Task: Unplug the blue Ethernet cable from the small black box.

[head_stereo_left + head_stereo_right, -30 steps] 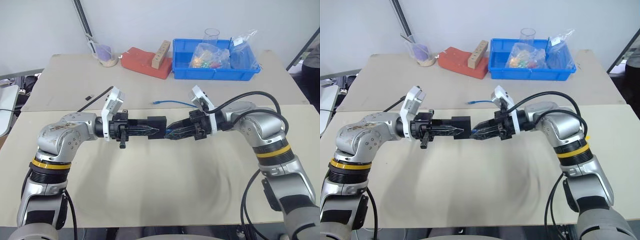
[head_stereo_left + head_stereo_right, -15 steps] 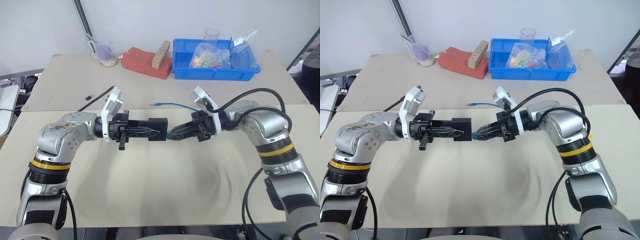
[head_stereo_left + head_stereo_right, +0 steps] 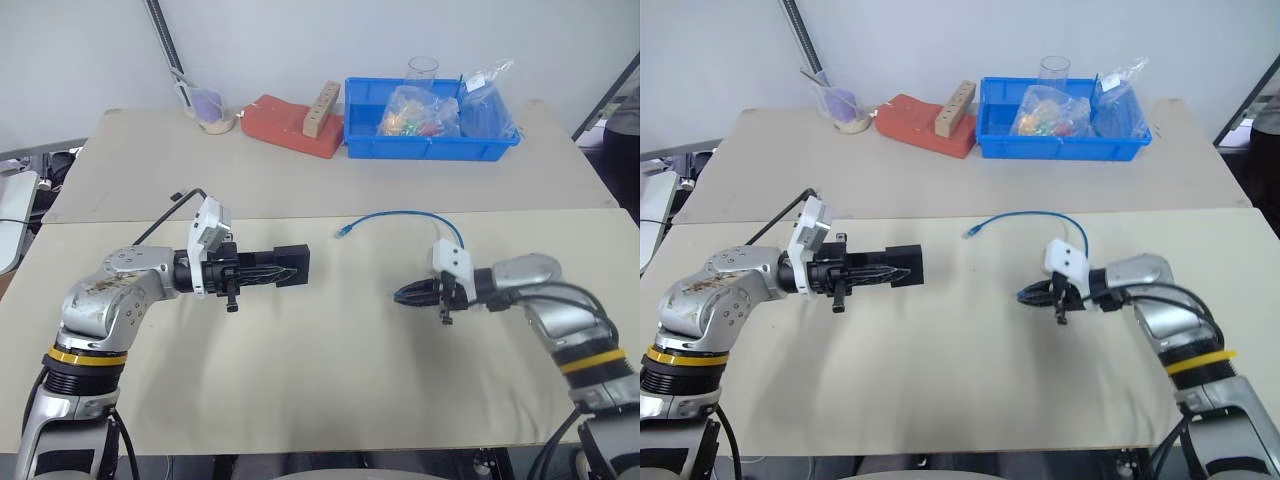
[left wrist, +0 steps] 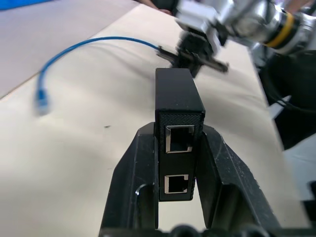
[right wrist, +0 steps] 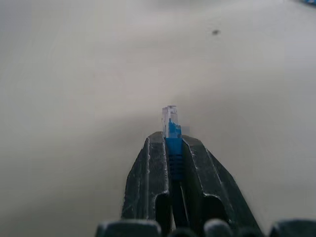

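My left gripper is shut on the small black box, holding it level above the table's left half. Two empty ports show in the box's near side in the left wrist view. The blue Ethernet cable is out of the box. It arcs over the table, and its free plug rests near the middle. My right gripper is shut on the cable's other clear plug, low over the right half. A wide gap of bare table separates it from the box.
At the back stand a blue plastic bin with bags and a clear cup, a red slab with a wooden block on it, and a cup beside a lamp pole. A seam crosses the table.
The right gripper has pulled away to the right and down with the plug, so the cable has left the box. The left gripper has sunk slightly and shifted left with the box.
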`<action>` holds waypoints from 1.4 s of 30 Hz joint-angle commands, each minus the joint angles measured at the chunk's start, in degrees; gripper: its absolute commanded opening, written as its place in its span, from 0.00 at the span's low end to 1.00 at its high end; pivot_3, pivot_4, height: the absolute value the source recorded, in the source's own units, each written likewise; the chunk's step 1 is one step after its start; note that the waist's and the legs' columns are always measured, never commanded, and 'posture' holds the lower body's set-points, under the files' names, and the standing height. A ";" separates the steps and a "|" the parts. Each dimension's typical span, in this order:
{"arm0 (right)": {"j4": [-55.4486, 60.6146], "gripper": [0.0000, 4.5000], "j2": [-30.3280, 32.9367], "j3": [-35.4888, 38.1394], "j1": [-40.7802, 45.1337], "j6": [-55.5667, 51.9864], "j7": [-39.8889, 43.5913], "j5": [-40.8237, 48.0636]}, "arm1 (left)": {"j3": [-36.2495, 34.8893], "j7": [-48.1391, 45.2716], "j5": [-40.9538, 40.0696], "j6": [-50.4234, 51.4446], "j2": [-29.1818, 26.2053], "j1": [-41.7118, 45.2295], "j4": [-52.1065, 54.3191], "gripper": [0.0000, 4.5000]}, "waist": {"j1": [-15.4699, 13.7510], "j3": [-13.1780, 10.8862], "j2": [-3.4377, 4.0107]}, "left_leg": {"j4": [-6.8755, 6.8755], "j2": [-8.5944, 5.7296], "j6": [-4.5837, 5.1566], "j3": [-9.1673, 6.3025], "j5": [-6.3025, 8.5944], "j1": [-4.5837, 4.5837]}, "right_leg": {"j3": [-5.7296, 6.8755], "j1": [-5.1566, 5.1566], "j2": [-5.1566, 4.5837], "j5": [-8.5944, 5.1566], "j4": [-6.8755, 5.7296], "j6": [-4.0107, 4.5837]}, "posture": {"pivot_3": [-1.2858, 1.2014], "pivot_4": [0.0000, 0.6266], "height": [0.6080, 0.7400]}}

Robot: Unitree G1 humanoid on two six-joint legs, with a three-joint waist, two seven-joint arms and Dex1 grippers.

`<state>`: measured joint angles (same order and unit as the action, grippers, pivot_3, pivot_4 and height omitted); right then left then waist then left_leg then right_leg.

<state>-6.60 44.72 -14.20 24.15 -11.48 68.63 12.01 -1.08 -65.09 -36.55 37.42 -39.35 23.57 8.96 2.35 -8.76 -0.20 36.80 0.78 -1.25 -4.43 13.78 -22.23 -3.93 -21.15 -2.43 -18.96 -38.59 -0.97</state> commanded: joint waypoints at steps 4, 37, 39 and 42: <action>9.15 0.66 0.56 5.83 -3.11 -0.36 -0.45 4.31 | -1.07 4.25 3.77 -6.46 2.06 -1.96 1.01 0.12 | -0.14 0.00 0.00 | 0.01 -0.01 0.00 0.00 0.00 0.02 | -0.01 0.02 -0.01 0.00 0.00 0.00 | 0.52 0.24 1.00; 28.21 1.00 -13.48 9.18 0.94 -23.02 -27.86 11.18 | -6.48 27.78 20.17 -36.28 14.58 -8.30 -20.17 0.99 | -0.43 0.07 -0.06 | -0.01 -0.02 0.00 -0.07 0.00 0.04 | 0.04 -0.08 0.00 0.00 -0.31 0.00 | 0.52 0.24 1.00; 27.39 1.00 -11.12 10.06 -0.03 -21.51 -25.13 11.54 | -7.32 25.52 17.47 -30.06 10.76 -11.93 -12.81 0.99 | -0.19 0.07 -0.06 | -0.05 0.00 0.00 -0.09 0.00 0.04 | 0.04 -0.07 0.00 0.00 -0.31 0.00 | 0.52 0.24 1.00; 24.25 1.00 -5.88 13.39 -1.34 -18.56 -19.65 11.96 | -11.60 20.58 12.08 -18.41 0.02 -18.65 -0.02 0.99 | 0.02 0.05 -0.07 | -0.07 0.01 0.00 -0.11 0.00 0.07 | 0.04 -0.04 -0.01 0.00 -0.19 0.00 | 0.52 0.24 1.00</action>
<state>17.81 37.24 -4.48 22.64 -32.59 46.33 23.01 -9.10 -42.22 -21.04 13.88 -36.03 5.49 2.01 2.37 -8.71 -0.28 36.73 0.79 -1.25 -4.53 13.78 -22.15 -3.89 -21.19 -2.43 -18.96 -38.79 -0.96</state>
